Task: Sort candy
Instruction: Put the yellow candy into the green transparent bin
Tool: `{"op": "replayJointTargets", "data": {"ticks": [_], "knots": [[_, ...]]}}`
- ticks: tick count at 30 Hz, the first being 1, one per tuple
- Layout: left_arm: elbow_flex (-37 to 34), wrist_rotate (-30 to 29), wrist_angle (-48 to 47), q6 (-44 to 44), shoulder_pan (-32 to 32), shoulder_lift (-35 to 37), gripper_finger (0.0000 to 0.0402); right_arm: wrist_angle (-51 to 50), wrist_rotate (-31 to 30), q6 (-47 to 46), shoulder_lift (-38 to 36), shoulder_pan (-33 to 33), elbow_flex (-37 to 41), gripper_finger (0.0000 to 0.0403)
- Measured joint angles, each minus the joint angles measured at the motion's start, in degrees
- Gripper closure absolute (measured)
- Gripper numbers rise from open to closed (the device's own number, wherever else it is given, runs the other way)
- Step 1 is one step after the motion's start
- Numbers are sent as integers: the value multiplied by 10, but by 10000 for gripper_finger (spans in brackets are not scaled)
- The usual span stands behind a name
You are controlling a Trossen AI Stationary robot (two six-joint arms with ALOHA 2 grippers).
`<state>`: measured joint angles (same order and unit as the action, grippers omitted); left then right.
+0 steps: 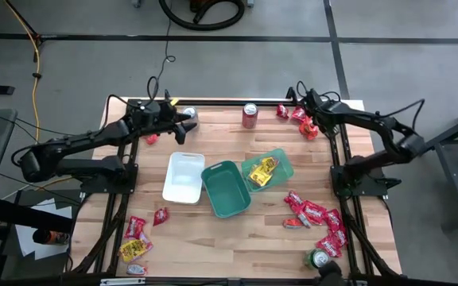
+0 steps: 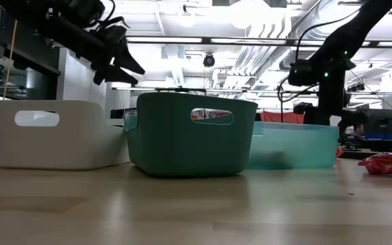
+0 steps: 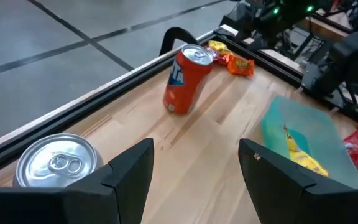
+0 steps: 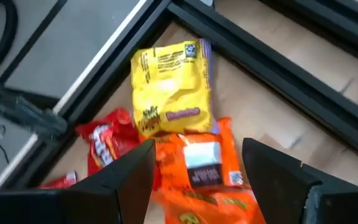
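Note:
Candy packets lie in groups. A red, orange and yellow cluster [image 1: 302, 119] sits at the far right corner, red ones [image 1: 318, 222] near the right edge, and red and yellow ones [image 1: 137, 238] near the left front. A yellow packet [image 1: 261, 171] lies in the light teal tray [image 1: 283, 163]. My right gripper [image 4: 197, 180] is open above the far-right cluster, its fingers on either side of an orange packet [image 4: 201, 168]. A yellow packet [image 4: 169, 87] and a red one [image 4: 107, 146] lie just beyond. My left gripper [image 3: 194, 168] is open at the far left, beside a silver can [image 3: 58, 160].
A white tray [image 1: 183, 176] and a dark teal tray [image 1: 226, 188] stand mid-table beside the light teal one. A red can [image 1: 250, 115] stands at the far edge and a green can [image 1: 320, 258] at the near right. Black frame rails border the table.

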<state>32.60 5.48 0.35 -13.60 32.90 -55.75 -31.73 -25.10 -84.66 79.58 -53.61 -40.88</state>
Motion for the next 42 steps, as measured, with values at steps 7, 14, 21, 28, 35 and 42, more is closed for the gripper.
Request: {"op": "replayJointTargets", "data": {"ticks": [7, 14, 21, 28, 35, 42], "knots": [[0, -1, -1, -3, 1, 0, 179, 50, -3, -16, 27, -29, 0, 167], [0, -5, -1, -3, 1, 0, 179, 53, -6, -79, 31, -31, 2, 167], [0, -5, -1, -2, 1, 0, 179, 111, 10, -50, 18, -1, 2, 167], [0, -6, -11, 7, 1, 0, 179, 2, -50, -79, -26, 77, 1, 167], [0, -6, -27, 4, 1, 0, 179, 67, -73, -227, -31, 94, 75, 167], [0, -6, -27, 29, 1, 0, 179, 151, -78, -169, -3, 37, 90, 167]]}}
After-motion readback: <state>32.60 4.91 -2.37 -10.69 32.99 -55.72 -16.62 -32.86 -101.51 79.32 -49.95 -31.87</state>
